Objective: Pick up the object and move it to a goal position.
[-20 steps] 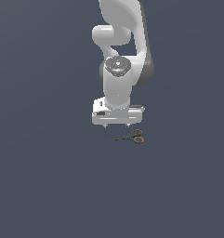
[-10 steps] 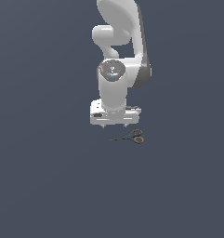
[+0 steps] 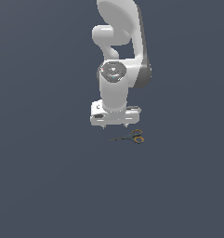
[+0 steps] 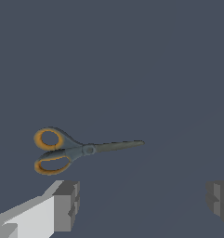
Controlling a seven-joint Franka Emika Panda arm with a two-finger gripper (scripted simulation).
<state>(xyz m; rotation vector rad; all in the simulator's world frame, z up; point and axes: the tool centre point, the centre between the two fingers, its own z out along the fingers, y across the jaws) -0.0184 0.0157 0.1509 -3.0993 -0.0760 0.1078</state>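
**Gripper above the scissors, holding nothing**

My gripper (image 3: 114,124) hangs near the middle of the exterior view, fingers (image 4: 67,204) wide apart, nothing between them. The scissors (image 3: 130,137) lie flat on the dark floor just below-right of it, untouched, orange handles toward the right.

Flat, even light; sharp renders, no glare.

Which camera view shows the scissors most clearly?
The wrist view: the scissors appear large, with both orange ring handles and the closed dark blades distinct. In the exterior view they are only a tiny shape on the floor below the gripper.
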